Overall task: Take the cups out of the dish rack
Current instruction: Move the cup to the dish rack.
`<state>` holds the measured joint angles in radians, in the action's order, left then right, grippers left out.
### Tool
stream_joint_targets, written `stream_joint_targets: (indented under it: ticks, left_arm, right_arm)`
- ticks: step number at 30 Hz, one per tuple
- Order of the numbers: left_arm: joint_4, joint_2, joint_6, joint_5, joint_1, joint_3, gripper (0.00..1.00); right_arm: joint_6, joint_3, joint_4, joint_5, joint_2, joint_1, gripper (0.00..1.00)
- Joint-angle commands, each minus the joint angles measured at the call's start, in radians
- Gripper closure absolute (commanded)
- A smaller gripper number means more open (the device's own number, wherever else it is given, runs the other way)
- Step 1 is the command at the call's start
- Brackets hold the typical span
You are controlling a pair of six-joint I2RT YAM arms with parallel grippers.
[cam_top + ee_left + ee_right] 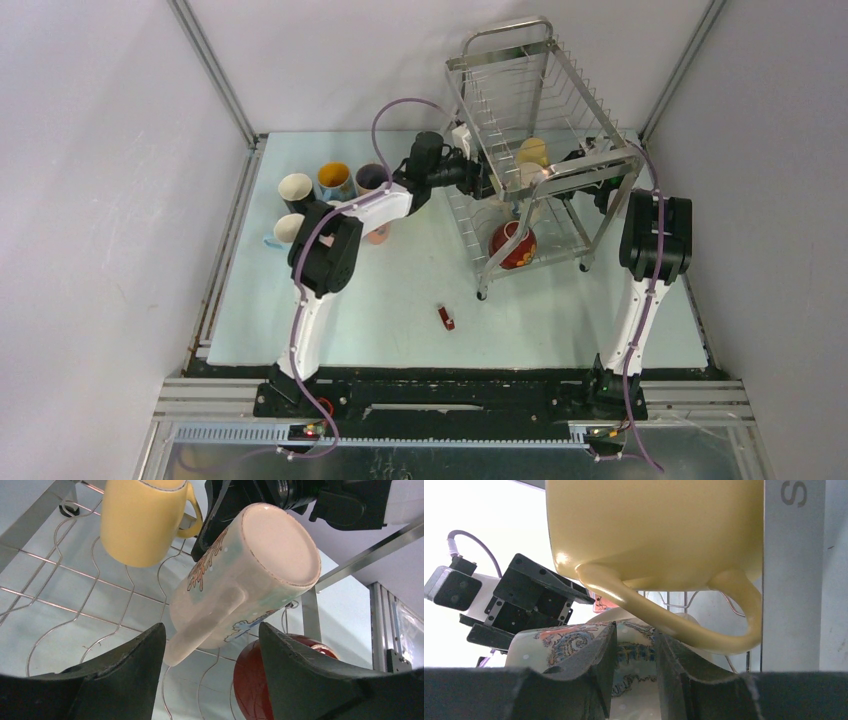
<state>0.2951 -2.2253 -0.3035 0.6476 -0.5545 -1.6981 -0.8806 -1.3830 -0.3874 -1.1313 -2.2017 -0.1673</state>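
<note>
A small red fragment [446,319] lay on the pale table [560,320], near the middle of its near edge. Grey walls [100,200] stood along the table's far, left and right edges.

Dish rack [520,100] far right on the table [400,300], cups [334,180] clustered far left.

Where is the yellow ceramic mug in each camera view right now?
Top external: yellow ceramic mug sits right of centre, on the lower tier of the chrome wire dish rack.
Left wrist: upper left, on the wires.
Right wrist: fills the top, handle lowest.
Shared landmark: pale patterned mug next to it.
</note>
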Motion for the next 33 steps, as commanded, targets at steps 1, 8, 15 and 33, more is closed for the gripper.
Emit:
stream_joint_targets:
  ticks: [1,8,15,33]
  left_arm:
    - [0.013,-0.03,0.063,0.118,0.018,-0.084,0.26]
    - [0.017,-0.076,0.055,0.164,0.031,-0.133,0.31]
    - [0.069,-0.108,-0.021,0.216,0.029,-0.156,0.34]
    - [0.107,-0.088,-0.088,0.227,-0.006,-0.116,0.43]
  right_arm:
    - [-0.002,-0.01,-0.048,-0.024,0.01,0.041,0.59]
    - [-0.003,-0.01,-0.054,-0.021,0.006,0.038,0.59]
    - [-0.005,-0.009,-0.057,-0.019,0.01,0.038,0.59]
    - [-0.044,-0.006,-0.1,-0.01,0.021,0.06,0.59]
